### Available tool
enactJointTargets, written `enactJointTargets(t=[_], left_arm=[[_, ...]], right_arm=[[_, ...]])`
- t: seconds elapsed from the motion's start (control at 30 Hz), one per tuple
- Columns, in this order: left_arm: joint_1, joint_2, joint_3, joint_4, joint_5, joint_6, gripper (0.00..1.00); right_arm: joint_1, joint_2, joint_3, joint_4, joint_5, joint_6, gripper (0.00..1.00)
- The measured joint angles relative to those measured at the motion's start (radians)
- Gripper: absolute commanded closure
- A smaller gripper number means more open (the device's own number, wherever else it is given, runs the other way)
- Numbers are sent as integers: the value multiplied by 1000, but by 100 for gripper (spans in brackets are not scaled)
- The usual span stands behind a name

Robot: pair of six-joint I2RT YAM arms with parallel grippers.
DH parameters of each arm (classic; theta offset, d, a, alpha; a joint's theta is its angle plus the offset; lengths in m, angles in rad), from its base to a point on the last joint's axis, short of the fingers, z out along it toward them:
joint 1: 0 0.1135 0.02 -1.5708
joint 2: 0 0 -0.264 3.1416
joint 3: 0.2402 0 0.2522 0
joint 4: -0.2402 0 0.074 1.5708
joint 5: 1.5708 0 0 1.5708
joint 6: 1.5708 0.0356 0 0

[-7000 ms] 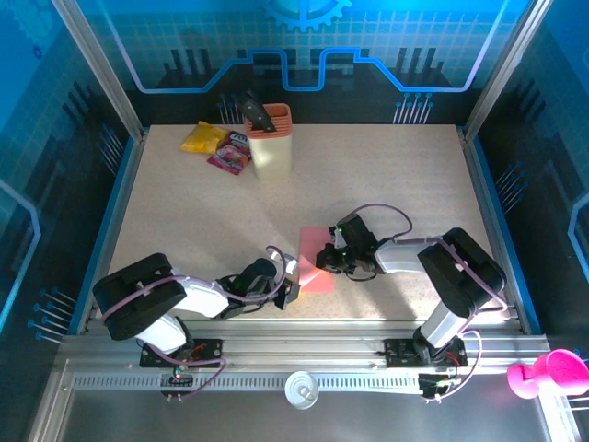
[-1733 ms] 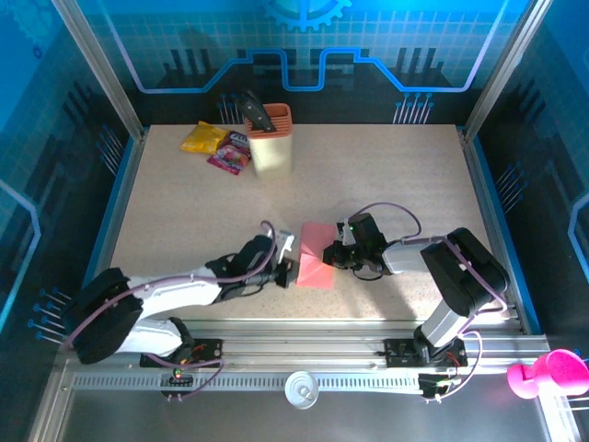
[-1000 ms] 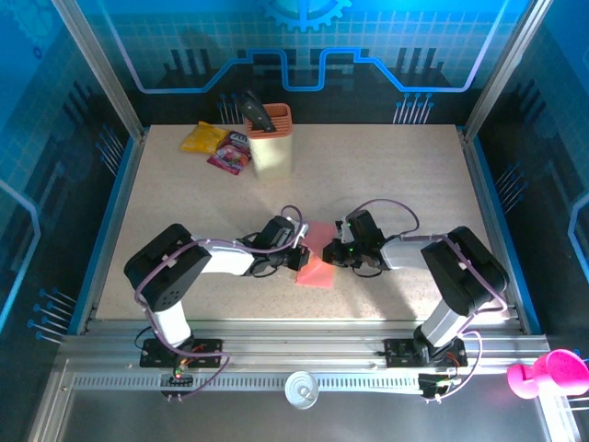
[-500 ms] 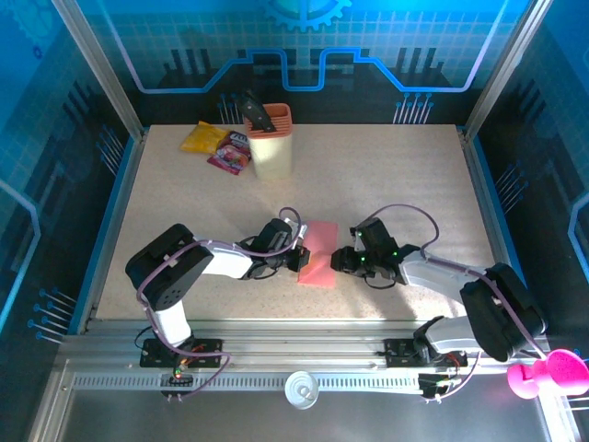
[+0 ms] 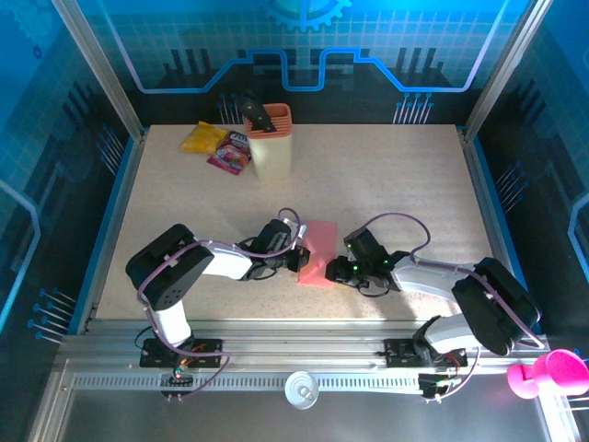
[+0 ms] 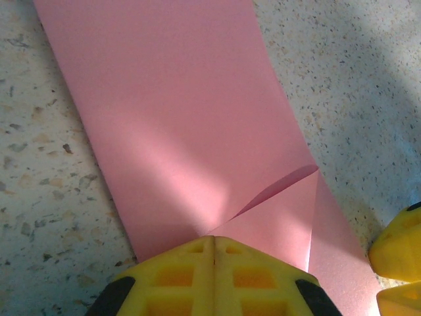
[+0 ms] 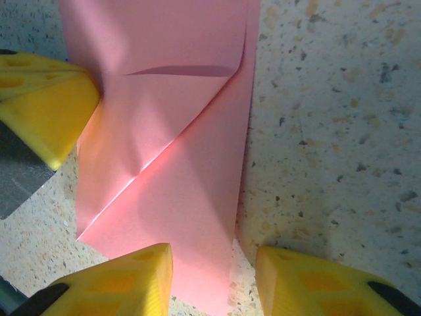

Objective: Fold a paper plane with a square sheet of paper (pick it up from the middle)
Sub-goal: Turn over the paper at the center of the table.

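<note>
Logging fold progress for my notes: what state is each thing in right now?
Pink-red square sheet of paper: lying flat, folded over, one corner creased into a triangle.
Left end effector: shut, tips on the paper.
Right end effector: open, straddling the paper's edge.
Cream holder with orange rim: upright, black tool inside.
Yellow crinkly packet: lying flat.
Glossy purple-pink packet: lying flat.
</note>
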Motion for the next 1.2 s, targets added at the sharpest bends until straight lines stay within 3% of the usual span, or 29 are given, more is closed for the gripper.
enactJointTargets(t=[0.37,0.77,1.07,1.2], left_arm=[[0,0,-5,10,0,-1,100],[0,0,-6,14,0,-2,100],[0,1,-6,14,0,-2,100],[0,1,-6,14,0,-2,100]], right_arm=[[-5,8,0,3,3,34,70],[3,8,-1,104,-14,51,70],[3,61,-1,185,-24,74,51],[2,74,-8,212,-32,85,51]])
